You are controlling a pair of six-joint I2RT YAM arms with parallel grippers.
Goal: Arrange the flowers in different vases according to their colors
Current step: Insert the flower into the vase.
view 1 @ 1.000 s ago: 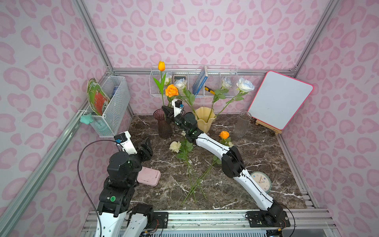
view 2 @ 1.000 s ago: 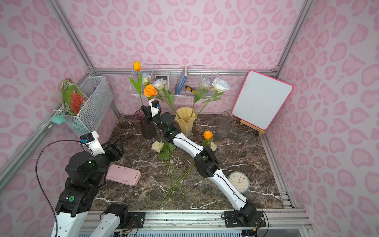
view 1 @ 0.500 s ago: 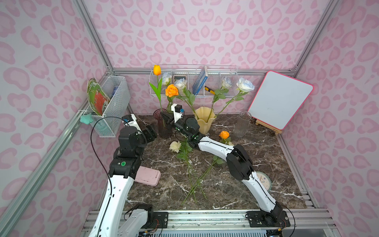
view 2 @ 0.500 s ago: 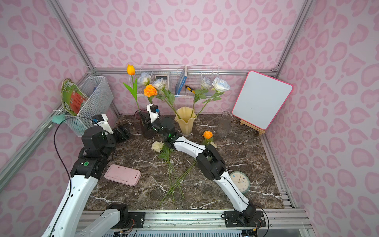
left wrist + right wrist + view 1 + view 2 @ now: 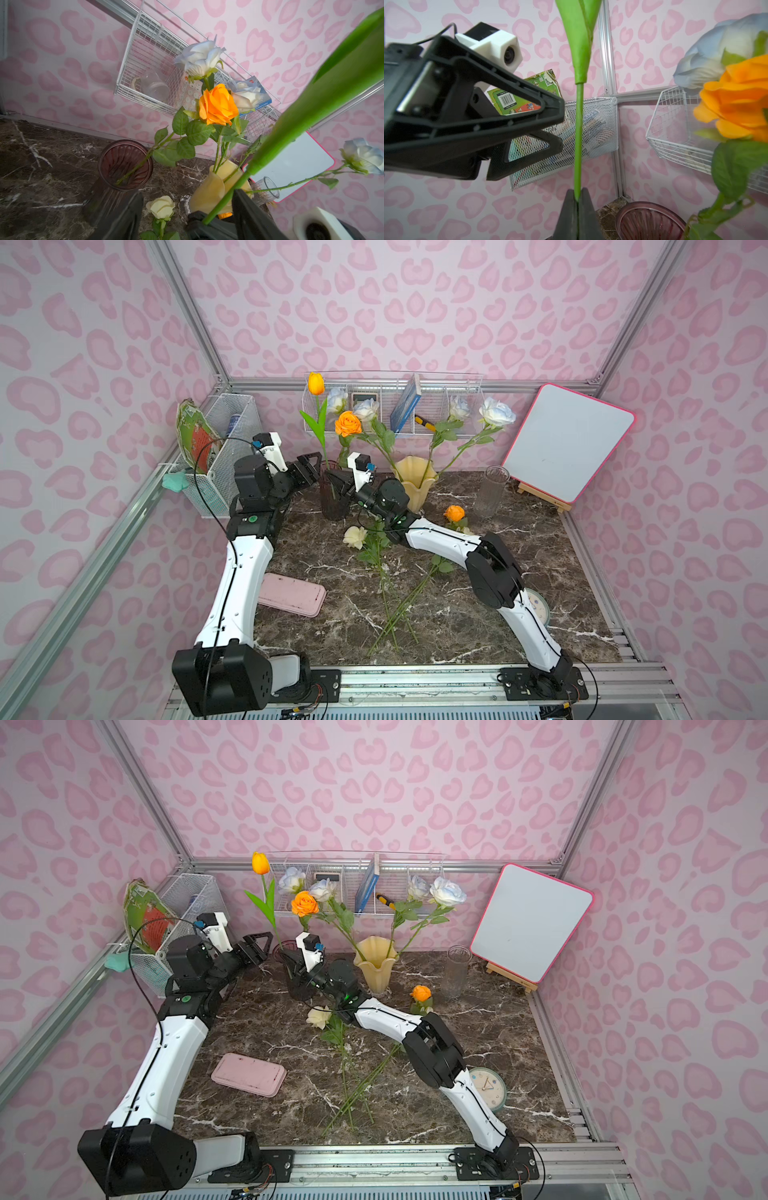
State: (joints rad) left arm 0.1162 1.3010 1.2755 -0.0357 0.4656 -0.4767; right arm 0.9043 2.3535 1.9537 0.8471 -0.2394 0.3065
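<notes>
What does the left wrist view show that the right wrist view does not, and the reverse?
Only the left wrist view: the yellow vase, the cream rose lying on the table, the clear vase and the whiteboard.
Only the right wrist view: the side basket holding a green package, and the left arm's wrist camera.
Both: the tulip stem, the purple vase, the orange rose standing in it, and the open left gripper.

A robot test booth is shown. A marble-look table [image 5: 540, 539] is boxed in by pink spotted walls [image 5: 415, 302] and metal frame bars [image 5: 195, 319]. A left arm [image 5: 241, 585] and a right arm [image 5: 490, 576] are fixed to a metal rail [image 5: 415, 680].
</notes>
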